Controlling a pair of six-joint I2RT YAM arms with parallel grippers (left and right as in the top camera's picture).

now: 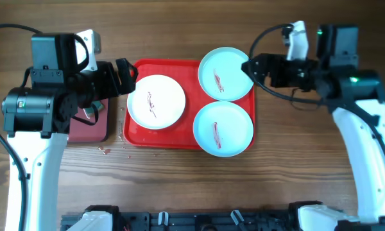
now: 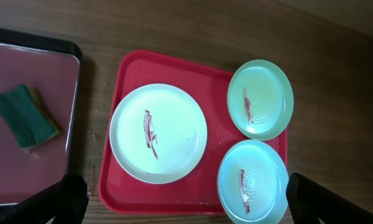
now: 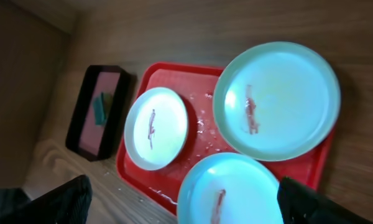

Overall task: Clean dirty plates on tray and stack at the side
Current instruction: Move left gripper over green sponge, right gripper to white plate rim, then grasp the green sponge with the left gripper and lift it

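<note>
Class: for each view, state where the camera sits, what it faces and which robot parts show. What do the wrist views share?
Overhead: above the table, looking straight down on the red tray, white plate and two light blue plates; left arm and right arm show.
Left wrist: on the left wrist, looking down on the tray; black-rimmed tray with green sponge beside it; left fingers in bottom corners.
Right wrist: looking slantwise across the tray from the right; right fingers in bottom corners.
Shared: both wrist views hold all three plates and the sponge.

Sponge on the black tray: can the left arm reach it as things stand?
Probably yes. The sponge lies bare in the black tray, nothing over it, and the left arm's fingers are open close by.
</note>
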